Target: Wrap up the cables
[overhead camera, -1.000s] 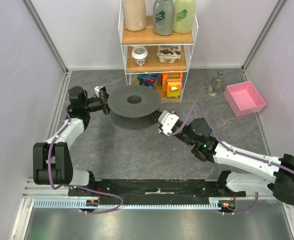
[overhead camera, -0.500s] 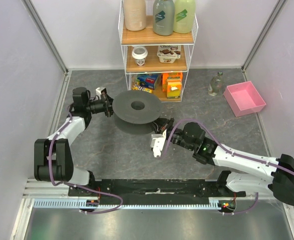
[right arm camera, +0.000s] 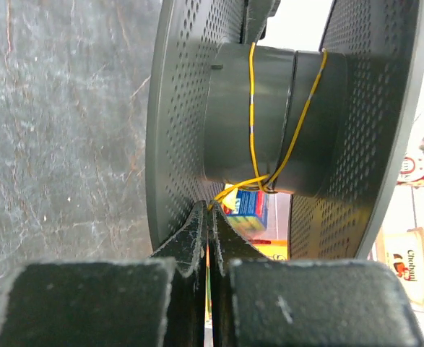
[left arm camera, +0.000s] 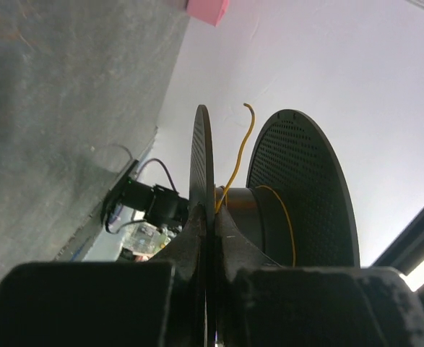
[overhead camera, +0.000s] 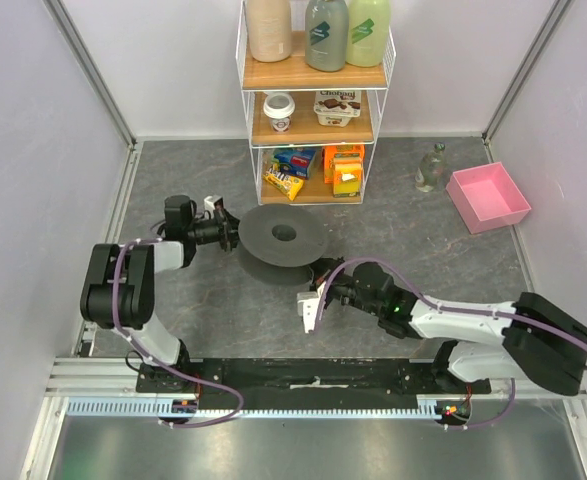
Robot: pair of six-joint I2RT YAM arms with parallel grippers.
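The dark grey spool (overhead camera: 283, 238) is held in the air above mid table in front of the shelf. My left gripper (overhead camera: 231, 237) is shut on the rim of one flange (left arm camera: 201, 166) at the spool's left side. The thin yellow cable (right arm camera: 252, 108) runs in a few turns round the hub (right arm camera: 269, 116) and leads down into my right gripper (right arm camera: 212, 211), which is shut on it between the flanges. In the top view my right gripper (overhead camera: 323, 277) is at the spool's near right edge. In the left wrist view a loose cable end (left arm camera: 239, 163) sticks up from the hub.
A white wire shelf (overhead camera: 315, 110) with bottles, tubs and snack boxes stands just behind the spool. A pink tray (overhead camera: 488, 197) and a small clear bottle (overhead camera: 432, 168) are at the back right. Walls close in both sides.
The spool has shifted right and nearer with the left gripper on it. My right gripper has swung from the spool's right side round to its near edge, lower and closer to the bases.
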